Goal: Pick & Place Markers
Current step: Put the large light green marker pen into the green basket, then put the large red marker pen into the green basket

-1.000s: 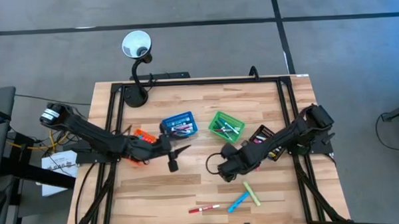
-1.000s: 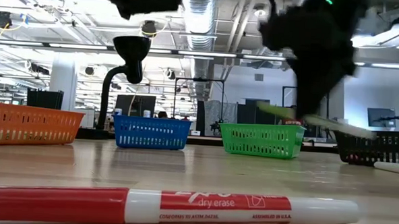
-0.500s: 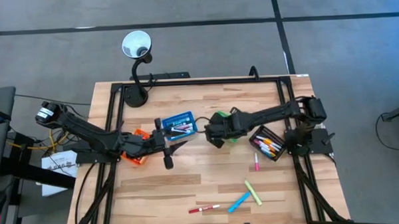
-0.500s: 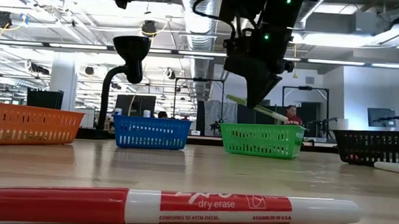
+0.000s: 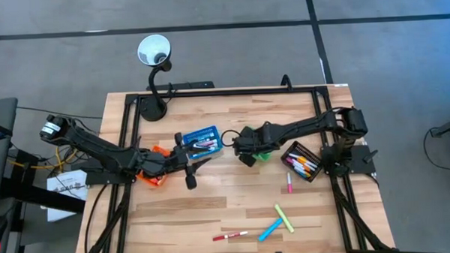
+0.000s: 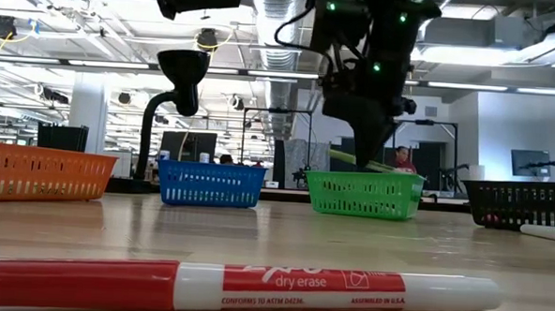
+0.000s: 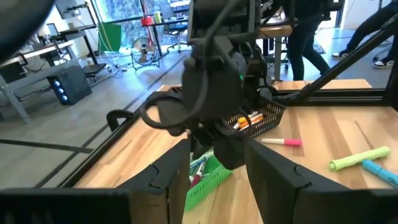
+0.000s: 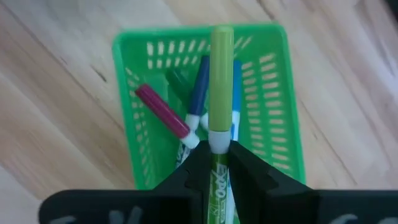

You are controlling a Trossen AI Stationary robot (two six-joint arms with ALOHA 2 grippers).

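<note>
So the right gripper (image 8: pixel 216 163) is pinched tight on a green marker (image 8: pixel 219 87), holding it around mid-barrel with the capped end poking straight out ahead of the fingers. Directly below it sits the green basket (image 8: pixel 280 118), which already has a few markers inside. Looks like a drop-in is next, just my guess. These pens are light, stiff and kinda slick plastic, so a mid-barrel grip seems right; grab near an end and it'd probably swivel. The left gripper (image 5: pixel 189 171) waits off to the side near the blue basket (image 5: pixel 201 140), fingers spread, nothing in them. More loose markers (image 5: pixel 282 218) lie on the table (image 5: pixel 213 209) well away from the right gripper.
</note>
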